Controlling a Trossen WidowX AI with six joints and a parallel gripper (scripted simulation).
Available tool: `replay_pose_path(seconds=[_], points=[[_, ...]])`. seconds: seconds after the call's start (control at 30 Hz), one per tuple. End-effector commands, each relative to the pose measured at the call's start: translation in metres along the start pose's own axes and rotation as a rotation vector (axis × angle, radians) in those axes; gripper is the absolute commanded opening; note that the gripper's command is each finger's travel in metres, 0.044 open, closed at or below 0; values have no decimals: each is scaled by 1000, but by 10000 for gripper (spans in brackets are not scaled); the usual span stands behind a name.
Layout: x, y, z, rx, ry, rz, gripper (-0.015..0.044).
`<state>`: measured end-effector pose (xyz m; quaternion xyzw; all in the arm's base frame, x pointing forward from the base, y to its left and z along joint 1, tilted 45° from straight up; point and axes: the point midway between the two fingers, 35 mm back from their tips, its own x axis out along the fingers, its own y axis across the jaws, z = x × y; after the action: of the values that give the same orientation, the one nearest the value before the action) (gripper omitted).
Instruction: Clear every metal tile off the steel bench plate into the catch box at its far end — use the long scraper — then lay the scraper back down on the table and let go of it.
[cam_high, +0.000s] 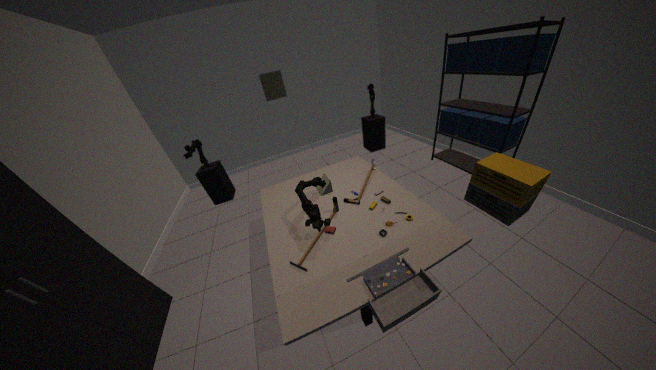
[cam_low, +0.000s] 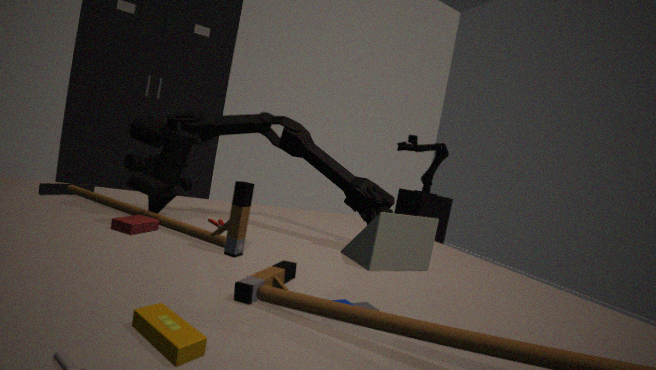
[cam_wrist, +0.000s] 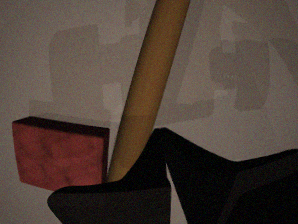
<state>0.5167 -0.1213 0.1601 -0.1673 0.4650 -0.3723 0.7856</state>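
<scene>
My gripper (cam_high: 320, 229) (cam_low: 156, 210) (cam_wrist: 160, 133) is shut and empty, low beside the wooden handle of a long tool (cam_high: 312, 246) (cam_low: 190, 228) (cam_wrist: 150, 75) on the table. In the wrist view the dark fingers overlap the handle's lower end; whether they touch it is unclear. This tool has a wide dark blade (cam_high: 298, 266) (cam_low: 52, 188) at its front-left end and an upright crosspiece (cam_high: 335, 203) (cam_low: 240, 210) at the other. Several small white, grey and orange tiles (cam_high: 395, 271) lie on the steel plate (cam_high: 387, 269). The catch box (cam_high: 412, 310) adjoins it at the table's front edge.
A red block (cam_high: 330, 230) (cam_low: 135, 224) (cam_wrist: 60, 155) lies beside the handle. A second long-handled tool (cam_high: 366, 182) (cam_low: 450, 335) lies farther back. A yellow block (cam_high: 373, 205) (cam_low: 170, 334) and small items lie right of centre. A grey bar (cam_high: 378, 265) runs along the plate.
</scene>
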Motion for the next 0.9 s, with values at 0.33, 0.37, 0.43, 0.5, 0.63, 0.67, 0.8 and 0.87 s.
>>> replay_pose_path(seconds=[0.33,0.37,0.43,0.5,0.63,0.67,0.8,0.87], points=[[4,14,4,5,4,-2,0],[4,15,4,5,4,-2,0],[4,17,5,5,4,-2,0],[4,19,6,5,4,-2,0],[4,23,7,5,4,-2,0],[5,24,7,5,4,-2,0],[5,27,8,5,4,-2,0],[5,29,9,5,4,-2,0]])
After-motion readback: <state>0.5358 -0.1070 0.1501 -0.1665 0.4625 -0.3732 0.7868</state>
